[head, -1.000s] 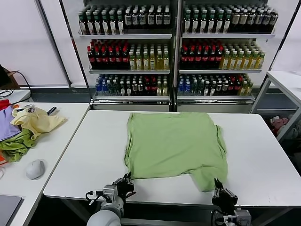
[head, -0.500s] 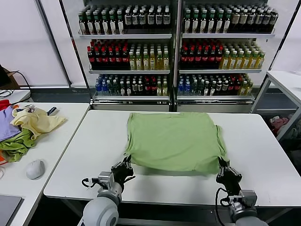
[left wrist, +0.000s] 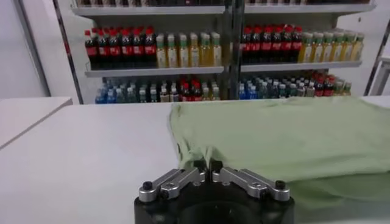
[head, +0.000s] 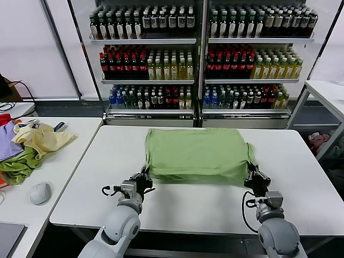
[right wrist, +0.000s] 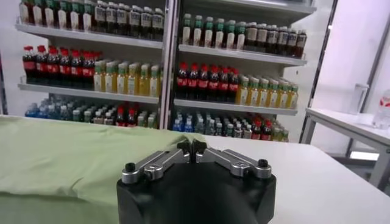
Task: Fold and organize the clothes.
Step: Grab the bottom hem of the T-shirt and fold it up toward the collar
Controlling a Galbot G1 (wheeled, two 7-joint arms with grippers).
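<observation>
Shirt [head: 200, 155] fabric, light sage green, lay across the middle of the white tabletop [head: 80, 188], its near edge lifted and carried back over the rest so that a fold ran along the side toward the robot. From the head view the left gripper [head: 144, 180] sat at the near left corner of that fold and the right gripper [head: 256, 177] at the near right corner, beside a short sleeve that stuck out to the right. Both pairs of jaws were clenched on the shirt's edge.

Only the head view took in the side table on the left, where a pale yellow garment [head: 40, 138], a darker green cloth [head: 19, 166], a bit of purple cloth [head: 6, 145] and a computer mouse [head: 40, 192] lay well apart from the shirt. It also showed the full shelves of bottles [head: 199, 59] behind the tabletop.

The left wrist view gave what the head view could not: the left gripper [left wrist: 207, 164] with its jaws pressed together on a bunched corner of the shirt [left wrist: 286, 137], the cloth rising just above the tabletop there. The right wrist view showed the right gripper [right wrist: 191, 146] with jaws likewise closed tight, the shirt [right wrist: 67, 158] spreading away to one side. No printed graphic or buttons showed in any view.
</observation>
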